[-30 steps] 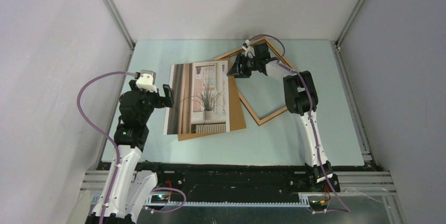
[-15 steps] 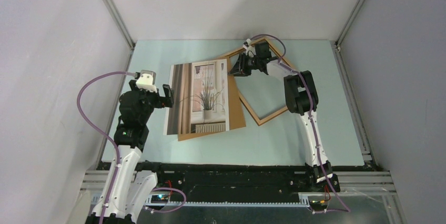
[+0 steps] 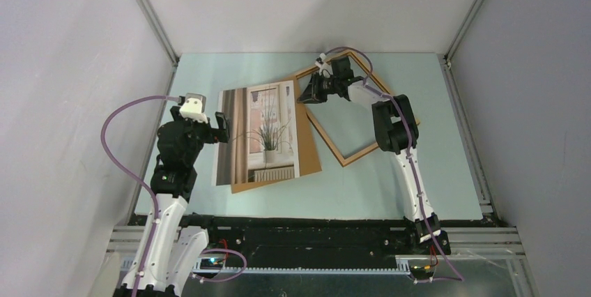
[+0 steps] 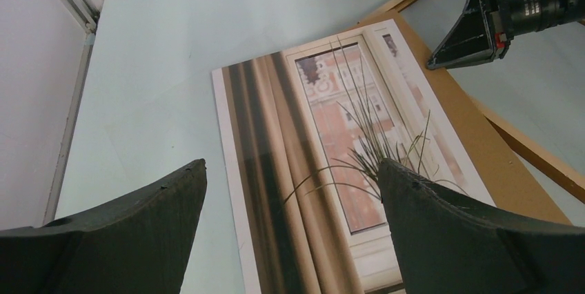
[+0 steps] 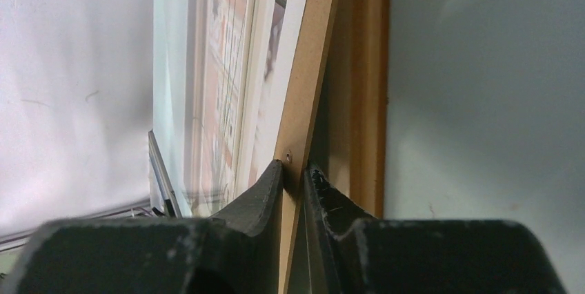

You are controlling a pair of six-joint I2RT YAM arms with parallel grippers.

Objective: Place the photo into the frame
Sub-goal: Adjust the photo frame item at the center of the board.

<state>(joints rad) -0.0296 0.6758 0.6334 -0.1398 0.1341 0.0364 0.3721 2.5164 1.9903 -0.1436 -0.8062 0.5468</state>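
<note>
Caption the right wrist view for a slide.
Right pincer pinching the edge of the brown board, photo lying on it, wooden frame alongside.

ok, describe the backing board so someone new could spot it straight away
On the pale green table, look at the centre, where a photo of a window plant lies. The backing board is the flat brown sheet under it, showing along the photo's right and near edges. Unlike the hollow wooden frame beside it, it is solid, and the right gripper pinches its far end.
</note>
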